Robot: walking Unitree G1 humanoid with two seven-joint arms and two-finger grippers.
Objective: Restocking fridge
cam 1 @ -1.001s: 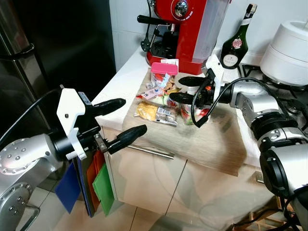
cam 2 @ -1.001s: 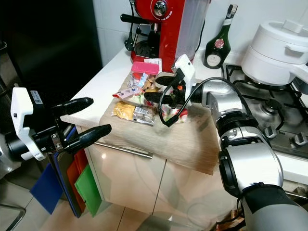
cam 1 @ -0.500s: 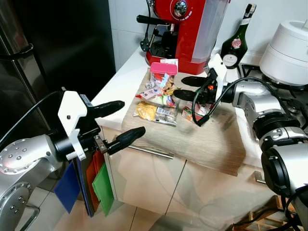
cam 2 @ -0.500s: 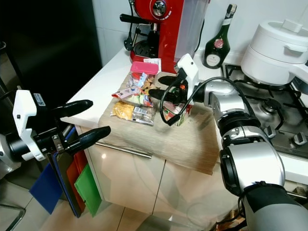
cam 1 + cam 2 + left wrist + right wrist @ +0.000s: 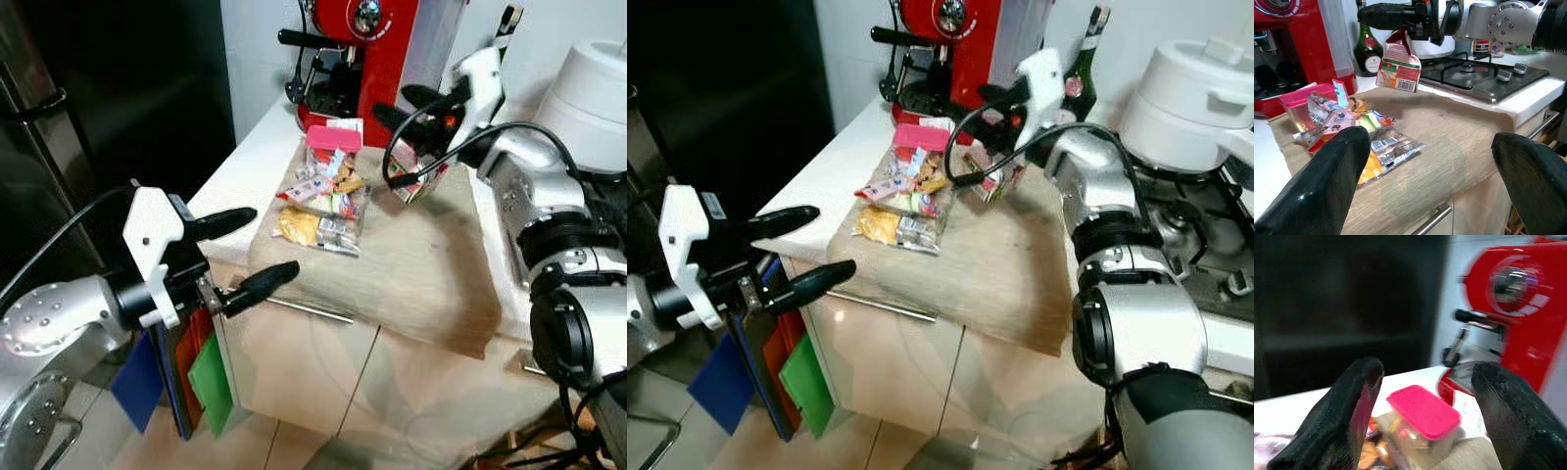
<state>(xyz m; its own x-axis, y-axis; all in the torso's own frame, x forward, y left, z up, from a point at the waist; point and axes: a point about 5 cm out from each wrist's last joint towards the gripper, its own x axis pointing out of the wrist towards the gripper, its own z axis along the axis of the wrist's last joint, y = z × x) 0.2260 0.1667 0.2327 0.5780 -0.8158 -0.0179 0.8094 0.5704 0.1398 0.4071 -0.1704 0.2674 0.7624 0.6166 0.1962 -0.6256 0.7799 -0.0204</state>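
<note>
A small red, green and white packet [image 5: 416,183] hangs tilted in the air above the beige mat [image 5: 431,284]. My right gripper [image 5: 390,103] is shut on its top, in front of the red espresso machine [image 5: 382,49]. In the left wrist view the packet [image 5: 1399,68] dangles clear of the mat. A clear bag of mixed snacks [image 5: 318,206] and a pink-lidded box [image 5: 333,139] lie on the mat's left part. My left gripper [image 5: 274,242] is open and empty, level with the counter's front edge. The black fridge [image 5: 118,88] is at the left.
A green bottle [image 5: 1083,59] and a white pot [image 5: 1185,88] stand at the back right, beside the gas hob [image 5: 1195,225]. Coloured boards [image 5: 211,382] hang below my left gripper, next to the drawer handle [image 5: 309,310].
My right gripper has risen and moved back toward the espresso machine, lifting the packet off the mat. The left arm has barely moved.
</note>
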